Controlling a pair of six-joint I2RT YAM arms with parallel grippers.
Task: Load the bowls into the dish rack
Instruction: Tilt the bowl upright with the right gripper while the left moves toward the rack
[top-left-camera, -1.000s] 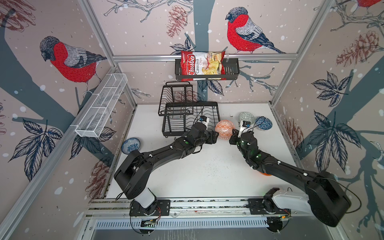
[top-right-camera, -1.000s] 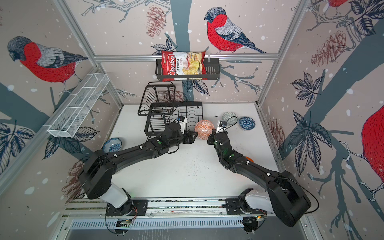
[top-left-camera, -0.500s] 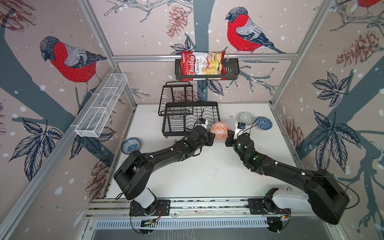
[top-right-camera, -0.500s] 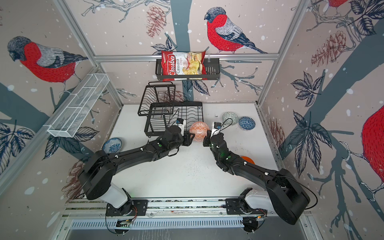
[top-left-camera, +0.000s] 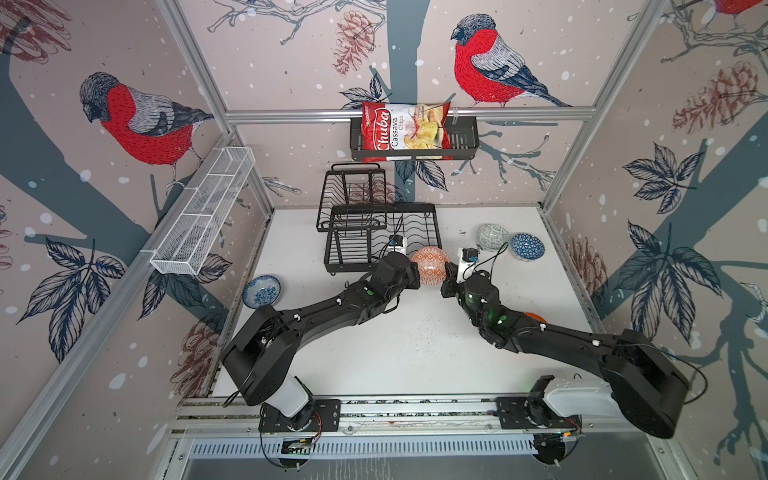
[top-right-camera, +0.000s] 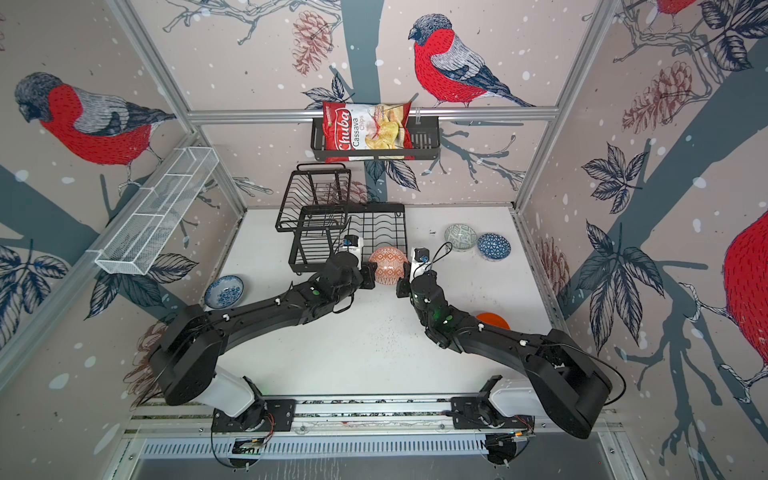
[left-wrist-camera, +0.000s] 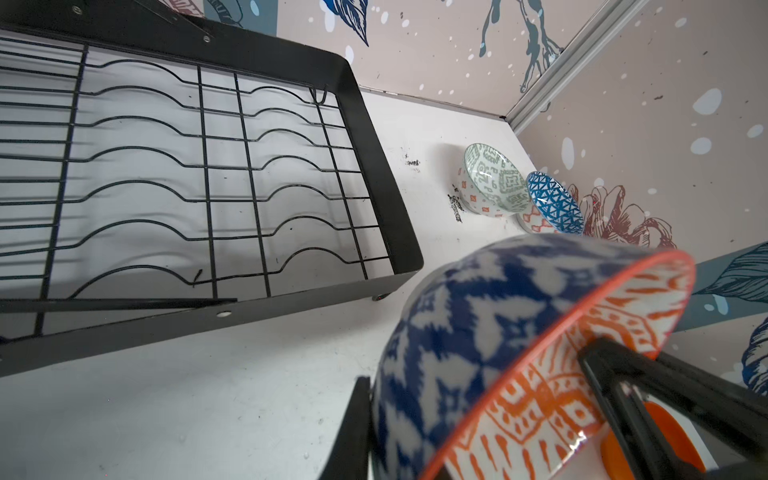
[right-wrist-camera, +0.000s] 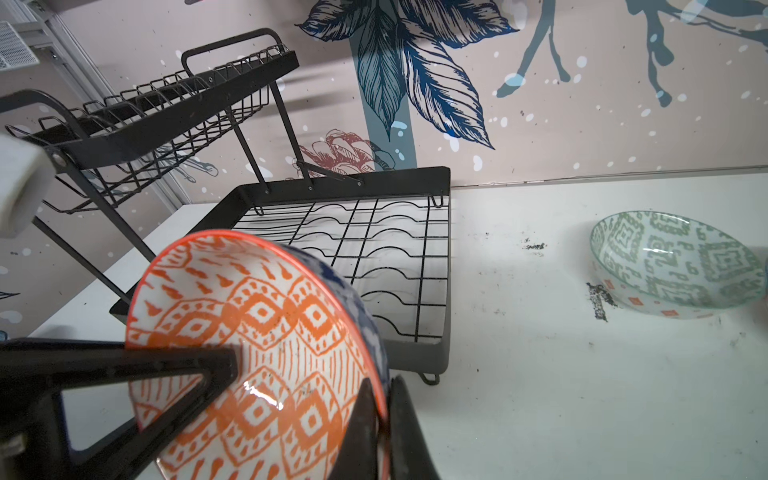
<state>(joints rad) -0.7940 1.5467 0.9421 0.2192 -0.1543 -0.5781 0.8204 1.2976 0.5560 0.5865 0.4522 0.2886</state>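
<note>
A salmon-patterned bowl (top-left-camera: 430, 266) (top-right-camera: 388, 266), blue on the outside, hangs tilted on edge just off the dish rack's (top-left-camera: 432, 224) (top-right-camera: 402, 226) front right corner. My left gripper (top-left-camera: 415, 275) (left-wrist-camera: 399, 440) is shut on one side of its rim (left-wrist-camera: 498, 332). My right gripper (top-left-camera: 445, 283) (right-wrist-camera: 384, 415) is shut on the opposite rim (right-wrist-camera: 257, 324). A grey-green bowl (top-left-camera: 492, 237) (right-wrist-camera: 673, 262) and a blue geometric bowl (top-left-camera: 527, 246) (left-wrist-camera: 555, 203) sit at the back right. A blue-white floral bowl (top-left-camera: 262, 291) lies far left. An orange bowl (top-left-camera: 534, 316) peeks from behind the right arm.
The rack's wavy-wire base (left-wrist-camera: 208, 178) holds nothing, and its raised tier (right-wrist-camera: 166, 104) stands at the back left. A black basket with a chips bag (top-left-camera: 405, 133) hangs on the back wall. A white mesh tray (top-left-camera: 203, 212) is fixed to the left wall.
The right gripper carried the salmon bowl leftward toward the rack. The left gripper went from open to shut on the bowl's near rim, so both grippers now hold it.
</note>
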